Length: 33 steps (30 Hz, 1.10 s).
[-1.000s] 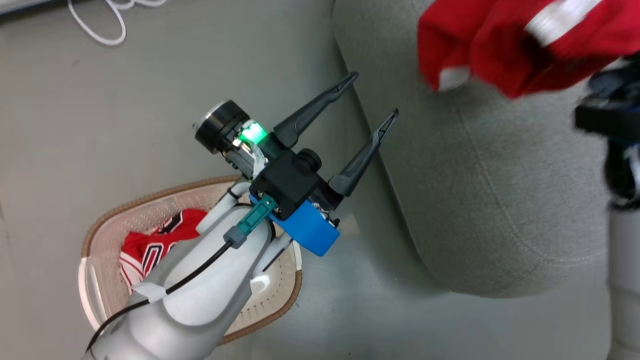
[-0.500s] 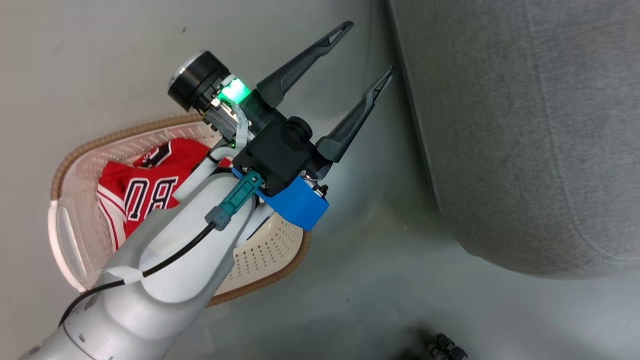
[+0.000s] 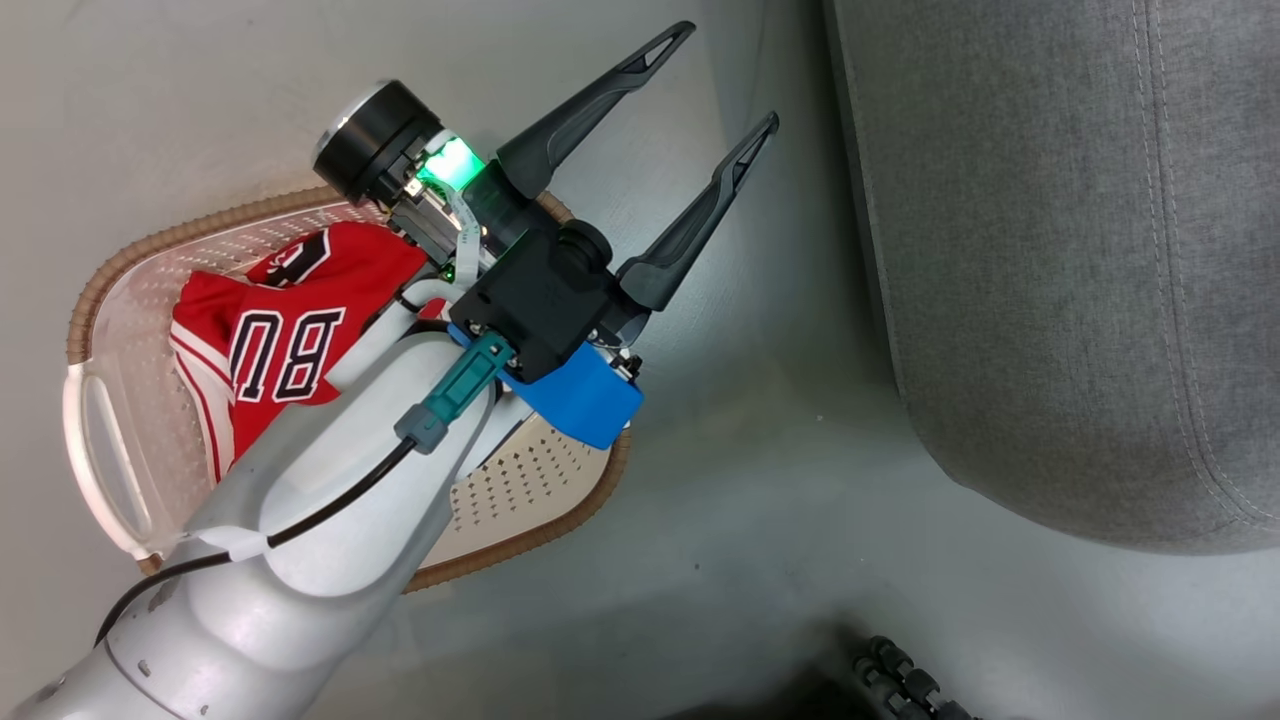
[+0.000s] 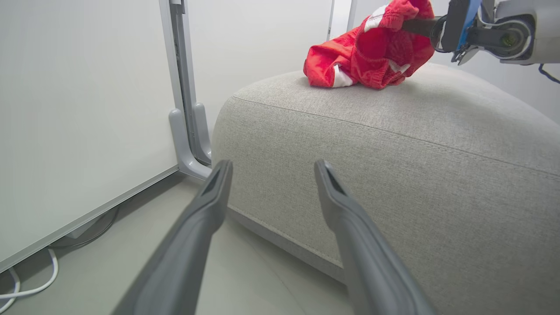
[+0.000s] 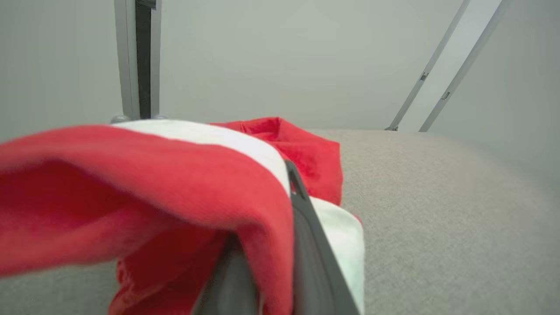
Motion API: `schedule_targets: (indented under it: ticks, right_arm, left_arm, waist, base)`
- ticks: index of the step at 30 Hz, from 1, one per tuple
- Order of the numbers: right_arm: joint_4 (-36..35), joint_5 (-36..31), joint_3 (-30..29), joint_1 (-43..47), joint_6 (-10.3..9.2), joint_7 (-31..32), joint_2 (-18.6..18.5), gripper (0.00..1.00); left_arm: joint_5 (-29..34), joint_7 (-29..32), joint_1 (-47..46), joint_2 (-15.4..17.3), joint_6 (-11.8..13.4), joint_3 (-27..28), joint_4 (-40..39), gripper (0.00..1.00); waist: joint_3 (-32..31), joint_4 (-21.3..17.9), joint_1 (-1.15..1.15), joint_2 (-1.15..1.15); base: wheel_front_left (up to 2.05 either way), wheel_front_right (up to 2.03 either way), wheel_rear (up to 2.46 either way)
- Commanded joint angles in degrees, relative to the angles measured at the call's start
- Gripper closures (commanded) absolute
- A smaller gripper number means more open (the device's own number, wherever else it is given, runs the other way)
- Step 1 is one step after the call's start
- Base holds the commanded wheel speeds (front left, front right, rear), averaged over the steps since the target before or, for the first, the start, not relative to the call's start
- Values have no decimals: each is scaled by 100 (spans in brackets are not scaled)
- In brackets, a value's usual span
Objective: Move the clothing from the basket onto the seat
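Your head camera has swung from the seat's [image 3: 1050, 250] top down toward the basket [image 3: 180, 235] on the floor beside it; that is the camera moving, not the things. In the head view the numbered jersey [image 3: 270, 340] lies in the basket, and the left gripper [image 3: 727, 75] hangs near the seat's edge, jaws wide and empty.

The left wrist view adds the right gripper [image 4: 409, 25] pinching the white-banded red garment [image 4: 372, 57], whose lower folds rest on the seat's top.

In the right wrist view that cloth drapes over nearly closed fingers. I judge one garment is arriving and the jersey is left.
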Motion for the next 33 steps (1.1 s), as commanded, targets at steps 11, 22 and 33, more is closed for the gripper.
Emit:
schedule_targets:
  ticks: [11,22,33]
  right_arm:
    - [167,41,21,520,1,-23,259,0]
    - [-249,-48,175,2315,1,-23,488,0]
    - [-1382,-33,766,3402,1,-23,794,0]
  left_arm:
    - [-90,-15,94,-1,56,-14,41,0]
    - [-246,-15,667,-214,105,145,-1,0]
    - [-350,-15,1573,-379,214,768,-18,0]
  waist:
    - [-305,-95,-1,0]
    - [-1400,-21,-1,0]
    - [-2441,201,-1,0]
  base:
    - [0,0,0]
    - [0,0,0]
    - [0,0,0]
